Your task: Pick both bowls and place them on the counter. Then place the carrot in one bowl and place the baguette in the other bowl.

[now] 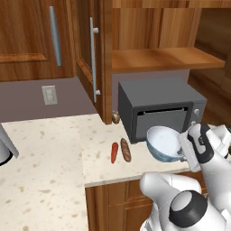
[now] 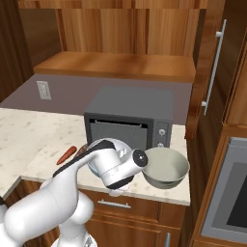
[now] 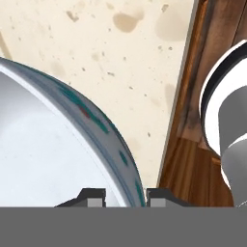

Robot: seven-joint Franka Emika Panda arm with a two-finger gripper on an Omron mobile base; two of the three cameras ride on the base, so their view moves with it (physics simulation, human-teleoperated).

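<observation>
Gripping the white-and-blue bowl (image 1: pixel 163 143) by its rim, the fingers (image 3: pixel 125 195) hold it above the tabletop (image 1: pixel 49 149). Bare tabletop seemingly lies directly below; the grey-green bowl (image 2: pixel 166 167) sits just right.

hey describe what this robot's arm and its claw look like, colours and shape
The arm is glossy white, built of rounded, bulbous segments with dark grey to black bands and caps at the joints. The claw ends in two small dark, blocky fingertips with lighter grey faces. No cables are visible.

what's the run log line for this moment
gripper: shut on white bowl rim | grey-green bowl: on counter | carrot, baguette: on counter
</observation>
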